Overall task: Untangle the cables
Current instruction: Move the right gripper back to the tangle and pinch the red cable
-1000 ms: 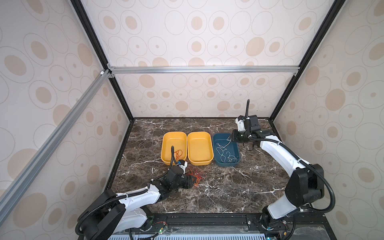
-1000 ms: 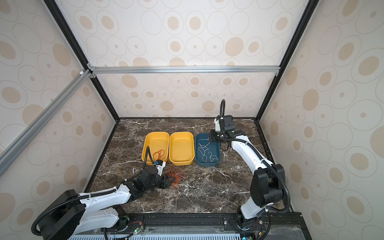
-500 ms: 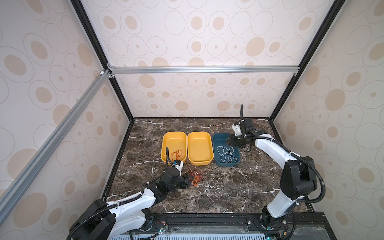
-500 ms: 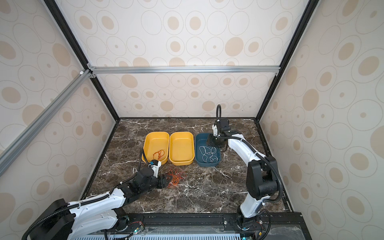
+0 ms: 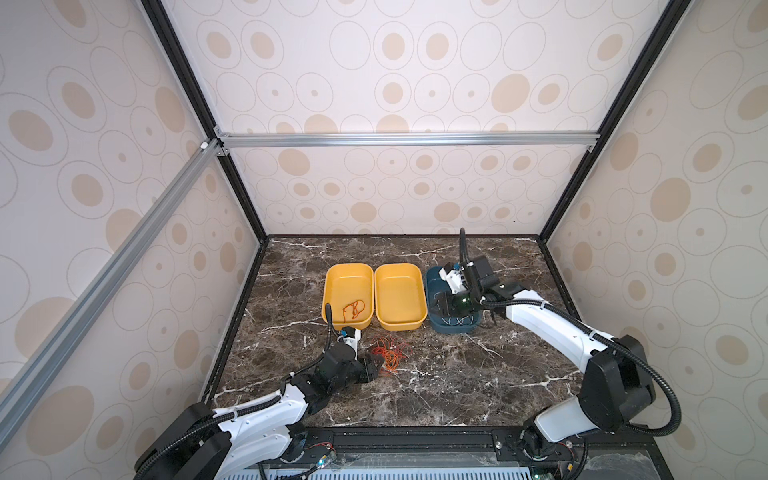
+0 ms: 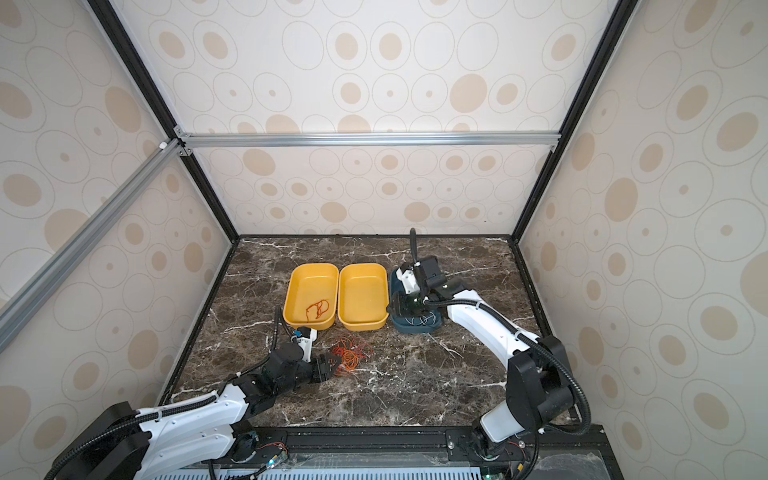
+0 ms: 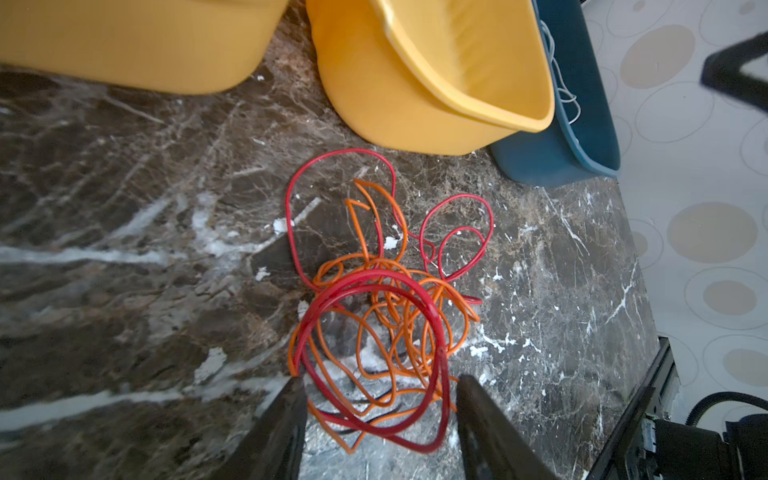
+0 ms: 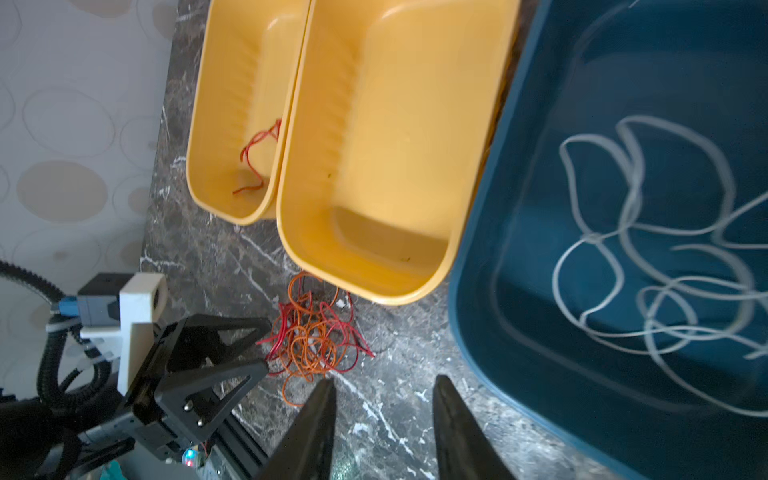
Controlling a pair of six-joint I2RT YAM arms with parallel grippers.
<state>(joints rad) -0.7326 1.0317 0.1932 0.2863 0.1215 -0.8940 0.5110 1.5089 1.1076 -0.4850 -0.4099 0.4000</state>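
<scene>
Tangle of thin red and orange cables point(image 7: 374, 311), in loose curly loops, lies on the dark marble-patterned tabletop point(image 5: 457, 374) just in front of the two yellow plastic trays. The left gripper point(image 7: 380, 382) sits low at its near edge, fingers apart, with several loops lying between them unpinched. Single thin red cable point(image 5: 353, 309) is coiled in the left yellow plastic tray point(image 5: 348, 267), and thin white cables point(image 8: 648, 249) are looped in the dark blue plastic tray point(image 8: 469, 291), just right of the middle yellow plastic tray point(image 5: 399, 266). The right gripper point(image 8: 382, 380) is above the blue tray's left part, fingers apart, clear of the wires.
</scene>
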